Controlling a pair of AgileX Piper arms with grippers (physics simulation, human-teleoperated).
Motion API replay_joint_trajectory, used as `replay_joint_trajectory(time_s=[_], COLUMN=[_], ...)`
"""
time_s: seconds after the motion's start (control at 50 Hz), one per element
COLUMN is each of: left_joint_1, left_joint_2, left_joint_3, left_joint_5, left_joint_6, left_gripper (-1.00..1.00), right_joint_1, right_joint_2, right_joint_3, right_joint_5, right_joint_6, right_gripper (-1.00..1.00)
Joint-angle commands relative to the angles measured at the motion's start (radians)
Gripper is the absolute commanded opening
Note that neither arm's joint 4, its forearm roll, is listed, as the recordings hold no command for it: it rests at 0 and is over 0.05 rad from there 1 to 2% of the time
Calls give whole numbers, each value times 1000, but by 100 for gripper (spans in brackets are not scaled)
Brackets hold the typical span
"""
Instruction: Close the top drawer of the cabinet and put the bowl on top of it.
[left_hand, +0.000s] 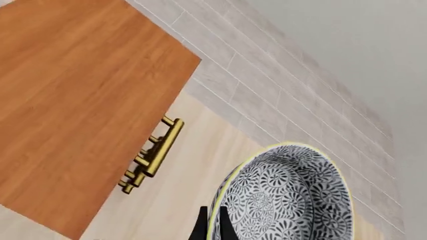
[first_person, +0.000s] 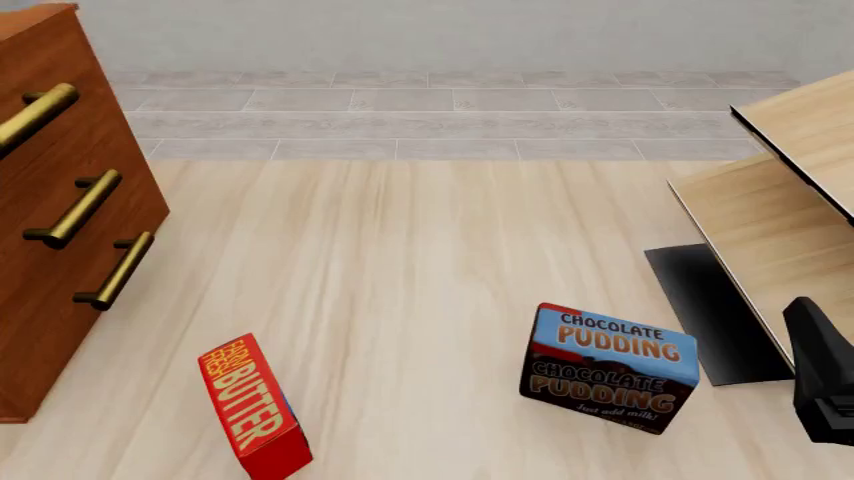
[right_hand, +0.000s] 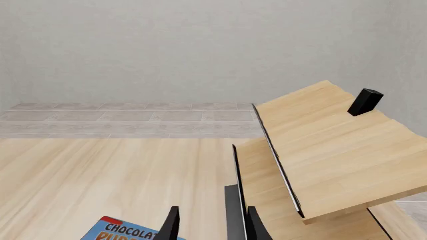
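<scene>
In the left wrist view the patterned bowl (left_hand: 287, 195) hangs tilted in the air, out past the cabinet's front. My left gripper (left_hand: 212, 227) is shut on its yellowish rim. The cabinet (left_hand: 80, 100) shows its flat reddish-brown top from above, with the top drawer's brass handle (left_hand: 163, 145) at its front edge. In the front view the cabinet (first_person: 54, 240) stands at the far left, and the top drawer (first_person: 34, 115) looks flush with the two below it. My right gripper (right_hand: 213, 230) is open and holds nothing. Neither the bowl nor the left gripper appears in the front view.
A red butter box (first_person: 254, 410) stands on the table near the cabinet. A chocolate pudding box (first_person: 607, 368) stands right of centre. Pale wood furniture (first_person: 787, 200) with a dark panel fills the right side, and the right arm (first_person: 821, 380) sits close beside it.
</scene>
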Motion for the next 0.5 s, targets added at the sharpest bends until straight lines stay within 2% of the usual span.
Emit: replay_joint_trajectory(time_s=[0.02, 0.28, 0.5], left_joint_1=[76, 193, 236], left_joint_2=[-17, -16, -30], left_joint_3=[17, 53, 114], left_joint_5=[-18, -55, -96], left_joint_6=[-21, -32, -46], left_gripper=[-100, -100, -100], right_joint_1=[0, 0, 0], right_joint_2=[-2, -2, -2], right_joint_3=[4, 4, 4], right_joint_5=[-2, -2, -2], right_joint_6=[0, 0, 0], right_gripper=[100, 100, 100])
